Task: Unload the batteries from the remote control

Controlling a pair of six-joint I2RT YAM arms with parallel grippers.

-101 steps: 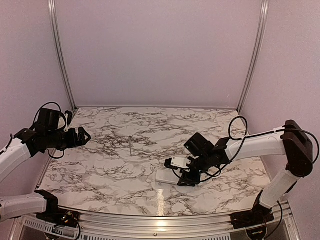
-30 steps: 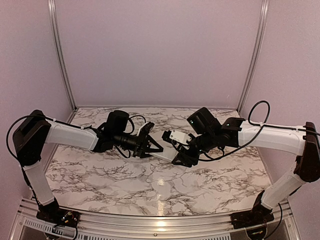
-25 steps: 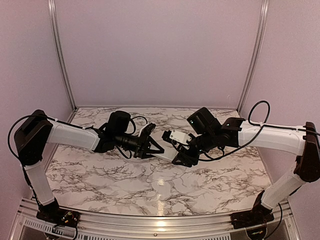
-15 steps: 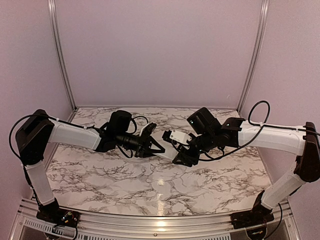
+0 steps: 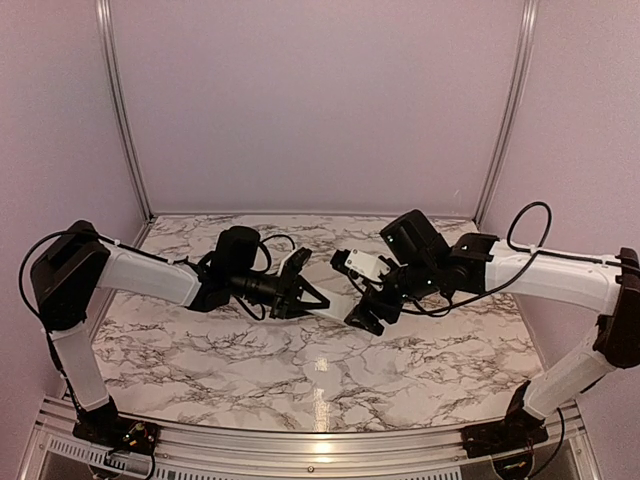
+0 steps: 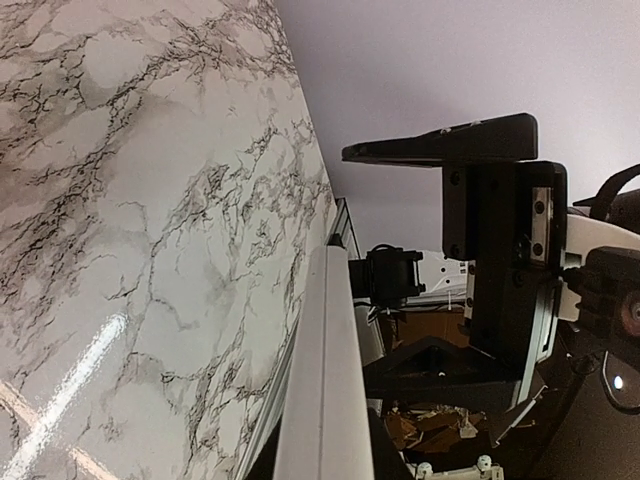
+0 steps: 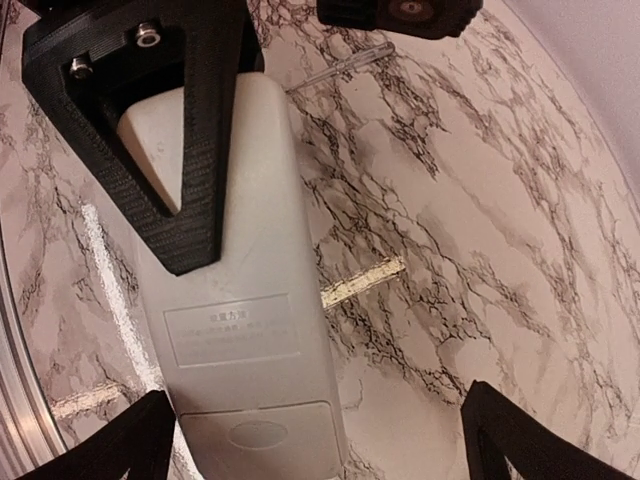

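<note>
The remote control [image 5: 333,306] is held clear of the marble table [image 5: 200,345], near its centre. The left gripper [image 5: 306,298], at the remote's 9 o'clock, is clenched on one end, with one of its fingers [image 7: 205,140] lying flat across the white casing. The right gripper [image 5: 366,314], at 3 o'clock, is released: one finger sits just beside the remote's edge and the other is well apart from it. The remote's back face shows a label panel and the battery cover [image 7: 255,435] seated in place. A slim pointed tool [image 7: 345,66] lies on the table at 9 o'clock from the remote.
</note>
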